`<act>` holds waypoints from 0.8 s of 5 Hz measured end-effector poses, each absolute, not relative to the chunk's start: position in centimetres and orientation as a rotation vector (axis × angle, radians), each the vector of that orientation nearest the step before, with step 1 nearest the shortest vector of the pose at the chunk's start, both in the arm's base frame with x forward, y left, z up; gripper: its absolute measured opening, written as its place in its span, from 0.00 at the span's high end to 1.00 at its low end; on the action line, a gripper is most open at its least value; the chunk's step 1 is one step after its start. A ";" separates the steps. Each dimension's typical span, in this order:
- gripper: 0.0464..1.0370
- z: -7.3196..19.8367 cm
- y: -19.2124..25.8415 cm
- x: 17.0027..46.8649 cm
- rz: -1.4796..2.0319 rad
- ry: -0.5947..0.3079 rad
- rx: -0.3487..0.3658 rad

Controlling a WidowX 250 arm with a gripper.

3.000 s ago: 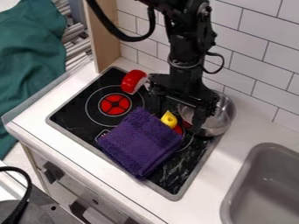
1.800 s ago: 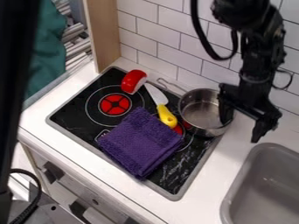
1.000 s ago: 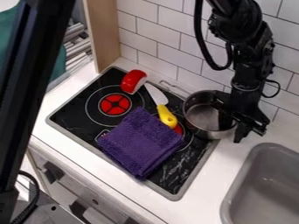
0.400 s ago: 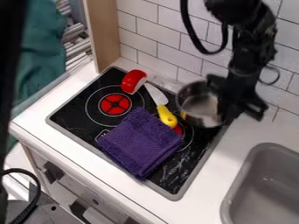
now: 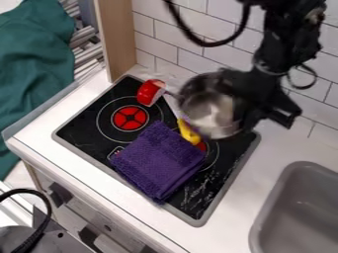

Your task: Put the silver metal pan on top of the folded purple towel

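Aloft: metal pot [image 5: 210, 114], clamped in black gripper [image 5: 256, 117]

Nearest, front edge of white counter [image 5: 72, 165], then black stovetop [image 5: 191, 203] under folded purple cloth [image 5: 158, 160]. Rightward, open strip of counter between stovetop and gray sink [image 5: 297, 212]. Beyond cloth, yellow handle [image 5: 188, 132], partly hidden by pot. Farther, fingers together on pot's right side, above stovetop's back part. Left of pot, red toy piece [image 5: 149, 93]; behind, tiled wall [image 5: 191, 54].

Toy kitchen: stovetop [image 5: 228, 185], grey sink [image 5: 300, 207], white tile wall [image 5: 218, 49] w/ counter [image 5: 231, 217]
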State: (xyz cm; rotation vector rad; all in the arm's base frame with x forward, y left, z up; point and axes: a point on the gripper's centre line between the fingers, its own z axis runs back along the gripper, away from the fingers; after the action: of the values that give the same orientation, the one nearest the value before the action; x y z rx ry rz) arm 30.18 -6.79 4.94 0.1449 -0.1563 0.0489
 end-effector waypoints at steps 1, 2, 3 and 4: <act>0.99 3.5 -6.0 26.9 0.114 -0.111 0.125; 0.99 1.6 -5.1 24.4 0.171 -0.045 0.107; 0.99 0.5 -3.7 24.2 0.213 -0.053 0.093; 0.99 -0.8 -2.5 24.4 0.233 -0.026 0.095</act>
State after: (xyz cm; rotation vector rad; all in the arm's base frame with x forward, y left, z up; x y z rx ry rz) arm 24.41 -2.47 -0.77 0.0949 -0.0258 0.2327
